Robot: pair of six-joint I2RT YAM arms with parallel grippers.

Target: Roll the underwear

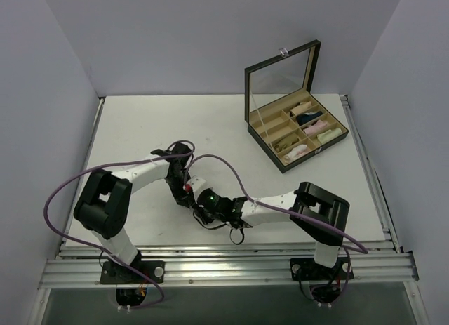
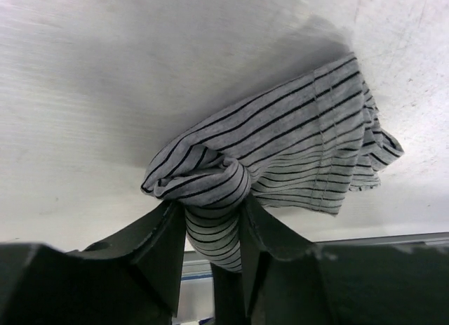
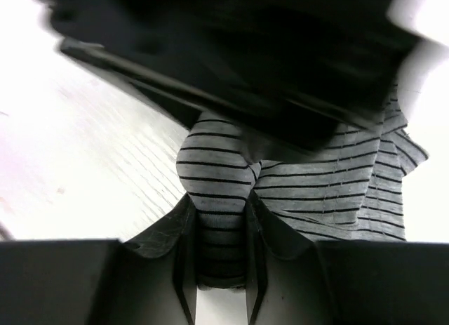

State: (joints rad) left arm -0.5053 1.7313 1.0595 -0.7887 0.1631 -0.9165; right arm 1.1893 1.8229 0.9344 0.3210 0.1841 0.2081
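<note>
Currently, left gripper: narrow, pinching a bunched fold of the underwear
right gripper: narrow, clamped on same cloth
underwear: crumpled on table, between both grippers

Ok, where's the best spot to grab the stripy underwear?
Probably the plump bunched fold at the edge of the underwear, where the left gripper pinches it. Come in low from that edge: the fold stands proud, while the rest spreads thin against the table.

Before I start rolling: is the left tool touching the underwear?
Touching. The left wrist view shows the left tool closed on a bunched fold of the underwear, cloth against both jaws.
</note>
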